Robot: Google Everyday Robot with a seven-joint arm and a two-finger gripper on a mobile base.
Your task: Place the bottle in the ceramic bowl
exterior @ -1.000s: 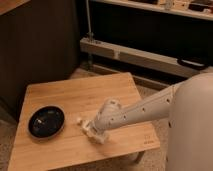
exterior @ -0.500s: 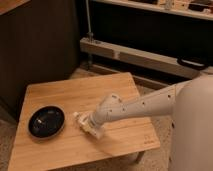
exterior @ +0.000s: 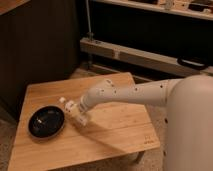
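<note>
The bottle (exterior: pixel 68 104) sits in the gripper (exterior: pixel 75 111), just right of the ceramic bowl (exterior: pixel 44 124).
The small white bottle lies tilted, cap toward the upper left, close to the black bowl's right rim and outside it. The jaws are pressed in, pinching the bottle. The arm (exterior: pixel 131 93) reaches in from the right over the wooden table (exterior: pixel 117 131).

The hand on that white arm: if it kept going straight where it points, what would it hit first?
Probably the black bowl: the hand, shut on the small bottle, points toward it. Its height is unclear, so it might pass over.
</note>
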